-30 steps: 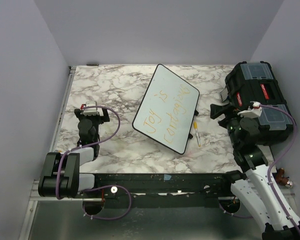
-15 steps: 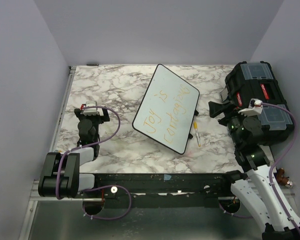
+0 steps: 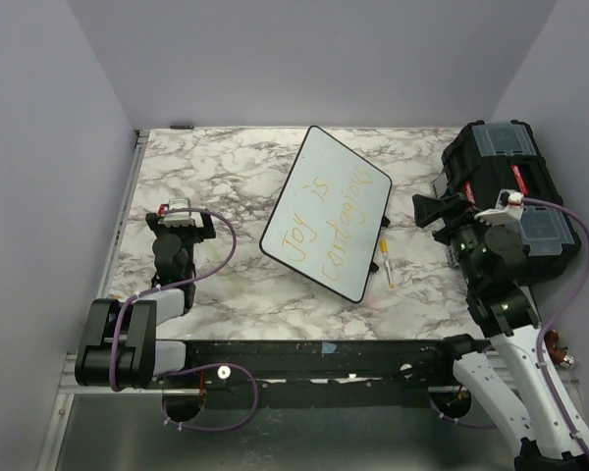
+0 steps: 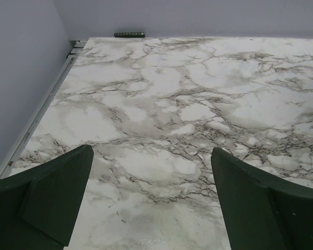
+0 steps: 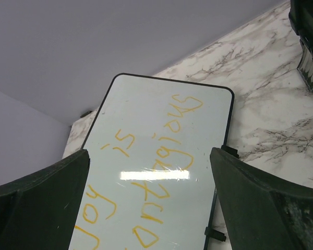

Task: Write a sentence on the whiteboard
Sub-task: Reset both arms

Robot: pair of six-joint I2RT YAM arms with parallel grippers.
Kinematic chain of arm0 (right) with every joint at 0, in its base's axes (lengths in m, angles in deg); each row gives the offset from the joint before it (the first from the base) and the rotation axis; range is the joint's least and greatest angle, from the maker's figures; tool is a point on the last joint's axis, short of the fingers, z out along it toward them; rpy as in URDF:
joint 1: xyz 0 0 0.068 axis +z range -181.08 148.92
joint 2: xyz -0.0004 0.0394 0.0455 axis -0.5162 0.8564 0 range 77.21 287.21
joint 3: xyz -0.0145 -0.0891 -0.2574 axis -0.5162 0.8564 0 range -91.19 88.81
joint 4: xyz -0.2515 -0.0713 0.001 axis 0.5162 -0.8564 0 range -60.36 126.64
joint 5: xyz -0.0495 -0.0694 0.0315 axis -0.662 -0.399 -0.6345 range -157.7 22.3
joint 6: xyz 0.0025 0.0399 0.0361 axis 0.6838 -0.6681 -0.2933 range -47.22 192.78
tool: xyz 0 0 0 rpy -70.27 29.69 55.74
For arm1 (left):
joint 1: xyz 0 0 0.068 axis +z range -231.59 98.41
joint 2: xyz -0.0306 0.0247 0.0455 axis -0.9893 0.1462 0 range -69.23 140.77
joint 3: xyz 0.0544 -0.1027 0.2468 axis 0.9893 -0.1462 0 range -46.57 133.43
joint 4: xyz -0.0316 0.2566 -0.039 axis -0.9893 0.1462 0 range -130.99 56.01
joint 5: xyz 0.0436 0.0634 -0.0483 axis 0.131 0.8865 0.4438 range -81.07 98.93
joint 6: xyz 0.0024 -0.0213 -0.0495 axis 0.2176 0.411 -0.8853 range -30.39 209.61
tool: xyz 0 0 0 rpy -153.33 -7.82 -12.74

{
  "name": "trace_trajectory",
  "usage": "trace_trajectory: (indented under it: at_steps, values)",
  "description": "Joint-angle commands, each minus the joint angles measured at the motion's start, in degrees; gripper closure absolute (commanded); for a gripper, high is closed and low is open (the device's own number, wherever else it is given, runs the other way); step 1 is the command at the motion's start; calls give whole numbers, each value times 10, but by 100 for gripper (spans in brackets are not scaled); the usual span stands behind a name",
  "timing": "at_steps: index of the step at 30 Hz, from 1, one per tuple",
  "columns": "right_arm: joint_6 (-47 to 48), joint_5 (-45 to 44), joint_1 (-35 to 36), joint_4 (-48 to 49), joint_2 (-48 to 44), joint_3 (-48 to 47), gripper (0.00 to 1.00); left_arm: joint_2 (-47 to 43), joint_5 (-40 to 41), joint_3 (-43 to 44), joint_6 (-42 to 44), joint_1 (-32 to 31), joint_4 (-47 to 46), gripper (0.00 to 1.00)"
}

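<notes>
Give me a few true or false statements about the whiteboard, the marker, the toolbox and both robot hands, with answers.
1. The whiteboard carries the sentence "Joy is contagious" in yellow-orange. True.
2. The right hand grips the marker. False: the marker lies on the table beside the whiteboard, and the right hand is open and empty.
3. The left hand is open, with only bare marble between its fingers. True.
4. The black toolbox sits at the table's left edge. False: it is at the far right, beside the right hand.
</notes>
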State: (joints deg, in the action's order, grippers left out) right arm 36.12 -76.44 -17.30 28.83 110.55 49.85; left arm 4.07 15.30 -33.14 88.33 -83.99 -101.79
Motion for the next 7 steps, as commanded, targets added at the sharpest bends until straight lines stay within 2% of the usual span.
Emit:
trace_trajectory:
  at_steps: [1,7]
  values:
    - [-11,-15,-2,-43,6,-16,0,1,-15,-3,3,-3,-23,2]
    - [-5,-12,-2,-50,18,-26,0,1,-15,-2,3,-3,-23,1]
